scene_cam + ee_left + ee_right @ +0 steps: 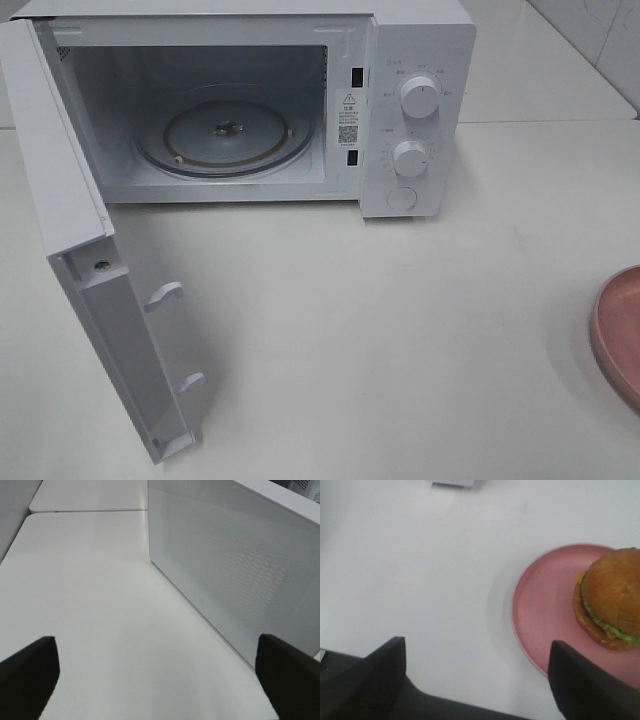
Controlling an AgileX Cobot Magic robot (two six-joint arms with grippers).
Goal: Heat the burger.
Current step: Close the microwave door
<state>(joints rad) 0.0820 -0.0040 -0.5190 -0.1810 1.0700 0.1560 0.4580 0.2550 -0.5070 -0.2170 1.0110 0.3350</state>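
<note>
The burger (pixel 612 600), with a glossy brown bun and a green lettuce edge, rests on a pink plate (pixel 545 610) in the right wrist view. My right gripper (pixel 477 672) hovers open over the white table beside the plate, nothing between its fingers. In the high view only the plate's rim (pixel 615 330) shows at the right edge; the burger is out of that view. The white microwave (pixel 300 100) stands at the back with its door (pixel 90 270) swung wide open and its glass turntable (pixel 228 135) bare. My left gripper (pixel 157 677) is open beside the microwave's open door.
The open door juts forward over the left part of the table. Two dials (pixel 418 97) and a round button (pixel 401 197) sit on the microwave's right panel. A tiled wall (pixel 600 40) rises at the back right.
</note>
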